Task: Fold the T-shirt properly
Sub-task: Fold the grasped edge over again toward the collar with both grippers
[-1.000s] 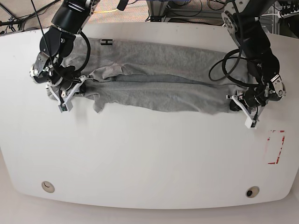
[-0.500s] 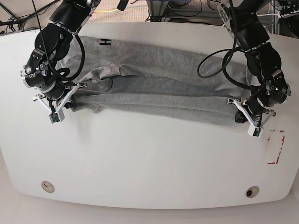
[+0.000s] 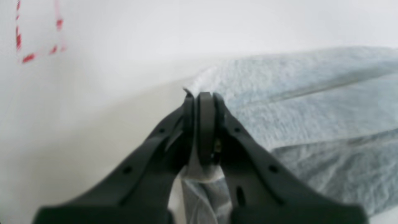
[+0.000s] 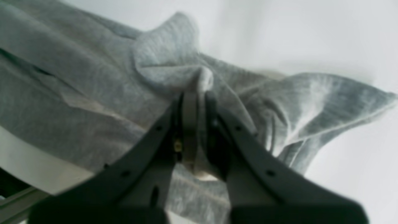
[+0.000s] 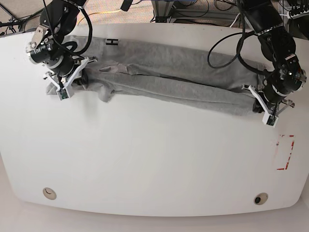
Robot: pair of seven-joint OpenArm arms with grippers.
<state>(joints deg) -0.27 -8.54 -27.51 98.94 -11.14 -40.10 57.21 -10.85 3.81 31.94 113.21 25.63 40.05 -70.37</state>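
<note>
T-shirt spans upper frame as one long band, each end clamped: right gripper upper left, left gripper right.

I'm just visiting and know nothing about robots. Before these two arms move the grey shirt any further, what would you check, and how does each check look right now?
1. Left gripper shut on the T-shirt: ok, fabric is pinched between its jaws.
2. Right gripper shut on the T-shirt: ok, a bunch of cloth is clamped.
3. Cloth stretched between both grippers: ok, it runs as a long band across the table.
4. Fold edges even: not ok, a loose flap hangs out near the right gripper.
5. Whether each gripper holds every layer: cannot tell.
6. Table in front of the shirt free for laying it down: ok; only the red tape marking lies off to one side.
</note>
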